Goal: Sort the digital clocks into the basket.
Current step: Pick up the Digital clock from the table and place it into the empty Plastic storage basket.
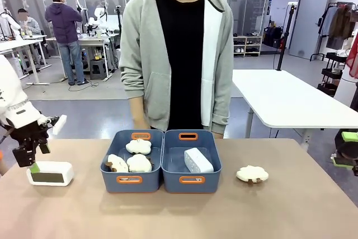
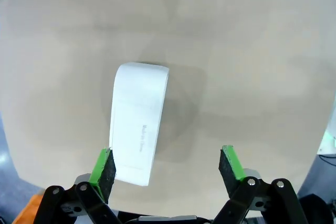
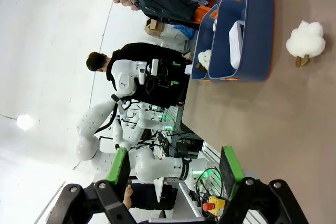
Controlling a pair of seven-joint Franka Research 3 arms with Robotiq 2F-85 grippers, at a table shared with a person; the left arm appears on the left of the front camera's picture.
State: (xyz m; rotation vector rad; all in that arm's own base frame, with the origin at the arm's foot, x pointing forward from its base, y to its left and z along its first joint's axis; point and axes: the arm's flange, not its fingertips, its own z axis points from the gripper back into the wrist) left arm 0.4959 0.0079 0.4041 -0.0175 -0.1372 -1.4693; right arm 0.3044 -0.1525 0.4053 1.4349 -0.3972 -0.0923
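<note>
One white digital clock lies on the table at the far left, its dark screen facing the front edge. My left gripper hangs open just over its left end. In the left wrist view the clock lies lengthwise, its near end just inside one green pad, and the left gripper holds nothing. A second digital clock lies in the right blue basket. My right gripper is open and empty, far from the basket and its clock.
The left blue basket holds three cream plush toys. Another plush toy lies on the table right of the baskets. A person stands close behind the baskets at the far edge.
</note>
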